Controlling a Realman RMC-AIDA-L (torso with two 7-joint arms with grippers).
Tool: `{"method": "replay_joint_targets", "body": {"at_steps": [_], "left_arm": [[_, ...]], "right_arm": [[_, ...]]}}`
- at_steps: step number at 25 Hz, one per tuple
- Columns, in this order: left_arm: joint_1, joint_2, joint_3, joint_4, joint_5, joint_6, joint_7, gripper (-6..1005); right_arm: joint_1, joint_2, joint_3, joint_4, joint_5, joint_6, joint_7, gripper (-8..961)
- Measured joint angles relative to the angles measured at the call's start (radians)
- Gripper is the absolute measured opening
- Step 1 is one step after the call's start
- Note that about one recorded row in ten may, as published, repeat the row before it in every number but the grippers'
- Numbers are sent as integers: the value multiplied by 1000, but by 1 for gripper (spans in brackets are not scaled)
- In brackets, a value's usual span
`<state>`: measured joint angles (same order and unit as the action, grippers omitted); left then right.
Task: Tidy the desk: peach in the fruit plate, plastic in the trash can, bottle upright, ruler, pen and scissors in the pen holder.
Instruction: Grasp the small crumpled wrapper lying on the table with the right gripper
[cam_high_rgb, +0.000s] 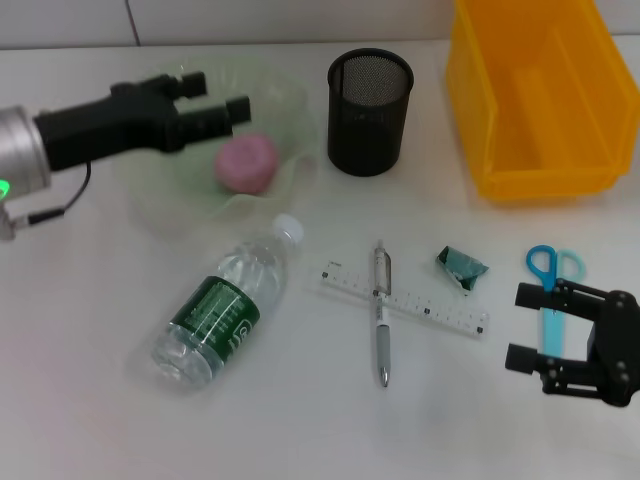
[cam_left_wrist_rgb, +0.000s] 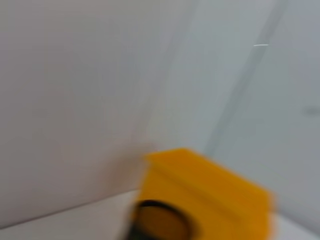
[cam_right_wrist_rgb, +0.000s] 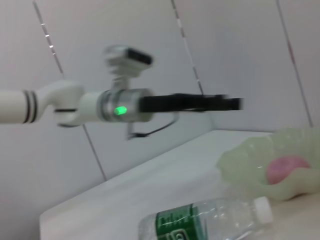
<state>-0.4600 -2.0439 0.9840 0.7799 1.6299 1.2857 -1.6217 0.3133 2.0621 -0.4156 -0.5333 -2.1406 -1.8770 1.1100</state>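
On the white worktop (cam_high_rgb: 300, 430) the yellow bin (cam_high_rgb: 530, 100) sits far right, the pen holder (cam_high_rgb: 369, 112) beside it. The bottle (cam_high_rgb: 228, 302) lies on its side, looks near empty and light; its smooth round body may roll, so grip mid-label. The peach (cam_high_rgb: 246, 163) already rests in the fruit plate (cam_high_rgb: 290, 100). The left tool (cam_high_rgb: 215, 100) hovers above it, fingers apart, empty. The flat ruler (cam_high_rgb: 420, 305) lies under the pen (cam_high_rgb: 381, 320). The right tool (cam_high_rgb: 535, 325), fingers spread, hangs over the scissors (cam_high_rgb: 553, 268): thin, rigid, best taken at the blades. The plastic (cam_high_rgb: 461, 267) looks crinkly and feather-light.

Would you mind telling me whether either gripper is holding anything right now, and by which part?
Nothing is held: the left gripper is open above the fruit plate, the right gripper open over the scissors.
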Motion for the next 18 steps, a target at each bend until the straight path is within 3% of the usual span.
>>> {"method": "replay_joint_targets", "body": {"at_steps": [3,5,8,9,10,11,15,18], "left_arm": [[56,13,-16,1,-20,323,70,816],[79,18,-6,-10,-3,446,118,859],[79,18,-6,-10,-3,446,118,858],[111,-2,22,-26,90,537,202,858],[111,-2,22,-26,90,537,202,858],[117,-16,32,-31,150,542,223,857],[100,-24,60,-86,201,531,243,856],[76,-21,65,-139,209,525,270,855]], "right_arm": [[11,-3,5,-22,20,32,79,814],[22,-8,7,-44,27,47,133,814],[44,-16,3,-97,28,36,207,814],[54,-18,-1,-127,27,27,244,814],[67,-20,-5,-159,25,19,286,814],[81,-23,-22,-202,20,5,335,814],[151,-45,-173,-403,-41,-54,574,814],[218,-49,-258,-576,-165,-104,766,814]]}}
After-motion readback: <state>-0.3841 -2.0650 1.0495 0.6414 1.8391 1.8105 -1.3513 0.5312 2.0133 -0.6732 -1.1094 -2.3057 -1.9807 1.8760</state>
